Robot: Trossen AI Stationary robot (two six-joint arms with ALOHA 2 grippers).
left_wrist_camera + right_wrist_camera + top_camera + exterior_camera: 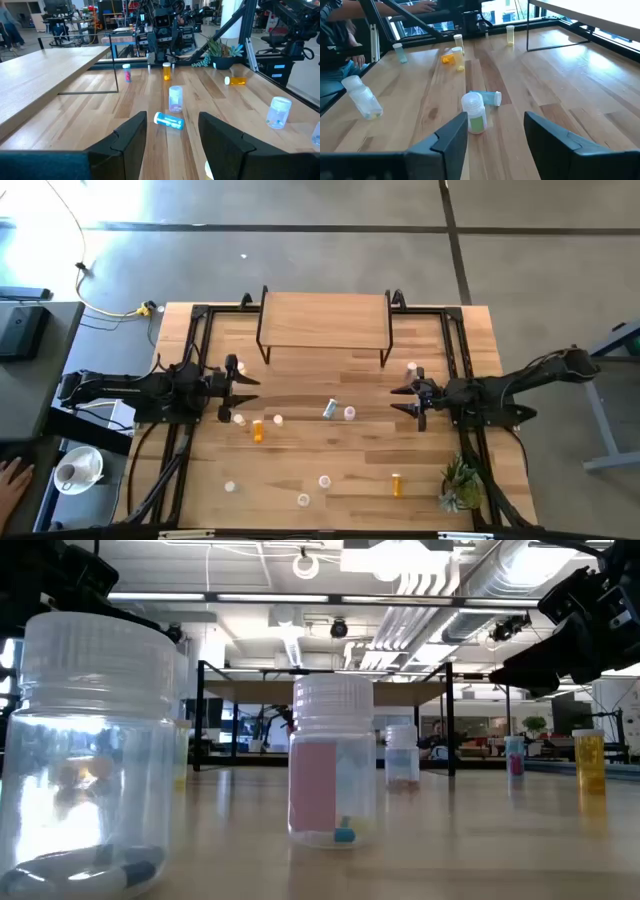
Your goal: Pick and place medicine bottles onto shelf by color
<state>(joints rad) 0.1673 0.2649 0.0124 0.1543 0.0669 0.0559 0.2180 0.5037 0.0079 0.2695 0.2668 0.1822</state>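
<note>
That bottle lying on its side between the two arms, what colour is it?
Blue bottle, clearest in the left wrist view.

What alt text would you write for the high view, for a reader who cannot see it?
Seen from above, a wooden table holds small medicine bottles scattered across it, and an empty shelf stands at its far edge. The left gripper and the right gripper, both open and empty, face each other across the middle.

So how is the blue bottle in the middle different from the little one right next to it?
The blue bottle lies tipped on its side; the green-labelled bottle beside it stands upright. The blue one's label is bright blue, the other's pale green. Both are small, sit on the table between the two arms, and are not held.
</note>
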